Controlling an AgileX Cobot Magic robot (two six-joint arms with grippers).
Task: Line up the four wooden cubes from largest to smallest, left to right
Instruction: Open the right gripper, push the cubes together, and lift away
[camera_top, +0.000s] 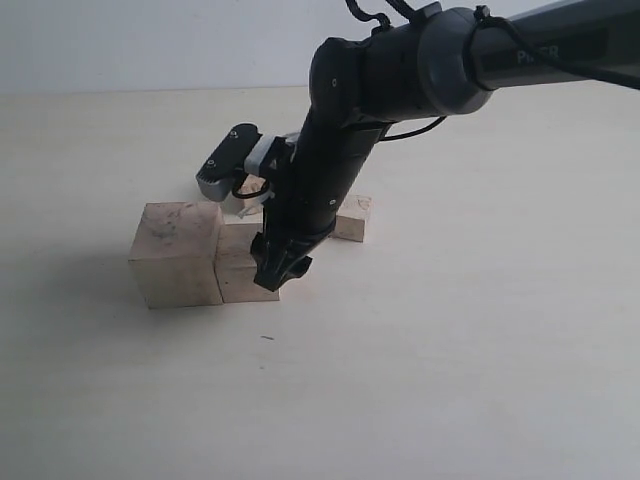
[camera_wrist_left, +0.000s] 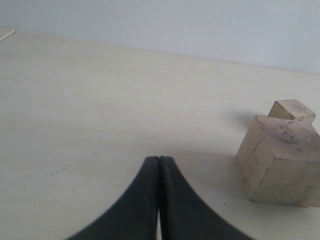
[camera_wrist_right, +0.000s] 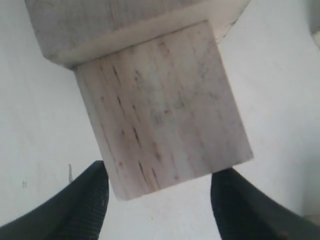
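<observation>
Alignment decides the coming move: the medium pale wooden cube (camera_wrist_right: 165, 110) sits flush against the right face of the largest grey-mottled wooden cube (camera_top: 178, 252), directly under the right gripper (camera_wrist_right: 160, 172), whose black fingers (camera_wrist_right: 85, 200) stand either side, clasping it. The left gripper (camera_wrist_left: 159, 200), pressed closed and empty, hangs farther from that largest cube.

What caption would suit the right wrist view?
Part-shut right gripper holds a wooden cube set beside the largest cube.
</observation>
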